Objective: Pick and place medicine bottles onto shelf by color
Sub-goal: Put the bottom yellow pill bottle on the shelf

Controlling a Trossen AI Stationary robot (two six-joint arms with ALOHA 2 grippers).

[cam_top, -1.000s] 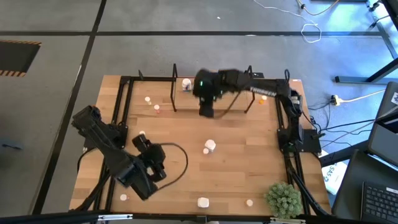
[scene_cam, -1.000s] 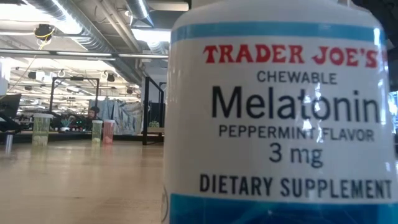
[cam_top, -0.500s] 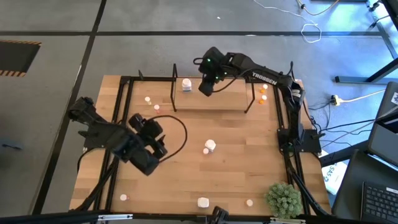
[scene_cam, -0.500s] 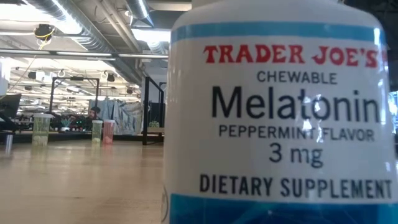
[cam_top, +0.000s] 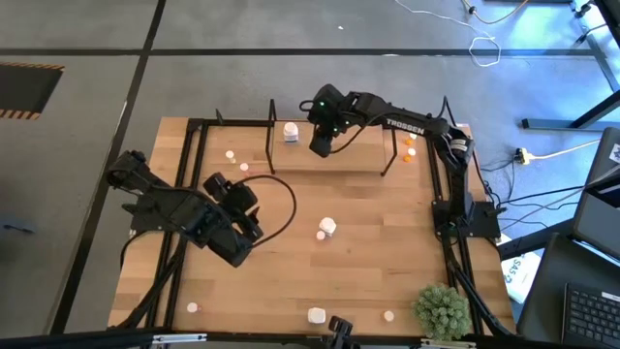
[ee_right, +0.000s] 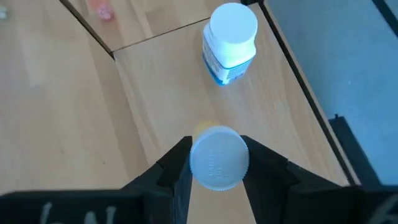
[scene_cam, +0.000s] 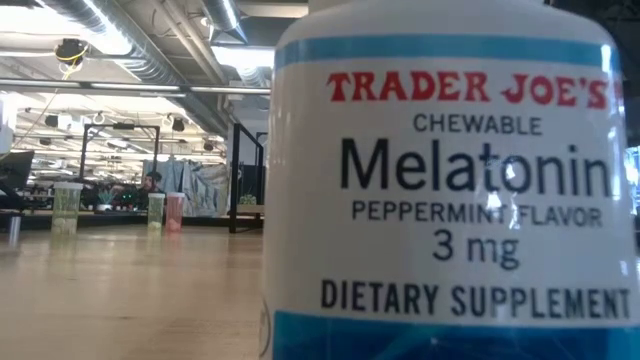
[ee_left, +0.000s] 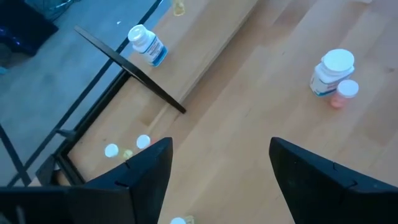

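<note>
My right gripper [cam_top: 322, 147] hangs over the shelf [cam_top: 339, 160] at the table's far side, shut on a small bottle with a pale round cap [ee_right: 219, 163]; a sliver of its yellowish body shows beyond the cap. A white bottle with a blue label [ee_right: 230, 43] stands on the shelf's pale base, just beyond it. My left gripper [ee_left: 214, 168] is open over the table's left middle [cam_top: 242, 208], holding nothing. A white bottle [ee_left: 333, 71] with a small pink one [ee_left: 345, 92] against it stands mid-table. My right gripper pinches the small bottle between its two fingers [ee_right: 177, 165], one on each side of the cap's rim [ee_right: 198, 163]. The fingers slant down from above. The bottle hangs cap-up, clear of the shelf base; its lower part is hidden under the cap.
Orange bottles [cam_top: 409, 145] sit by the shelf's right upright. Small bottles lie at the far left [cam_top: 231, 153] and along the near edge [cam_top: 315, 315]. A big melatonin bottle [scene_cam: 450, 180] fills the low view. A green plant [cam_top: 441, 308] stands at the near right corner.
My right gripper has carried the small bottle toward the table's far edge, from in front of the shelf to over its base, staying shut on it. My left arm has swung toward the far edge, its gripper still open.
</note>
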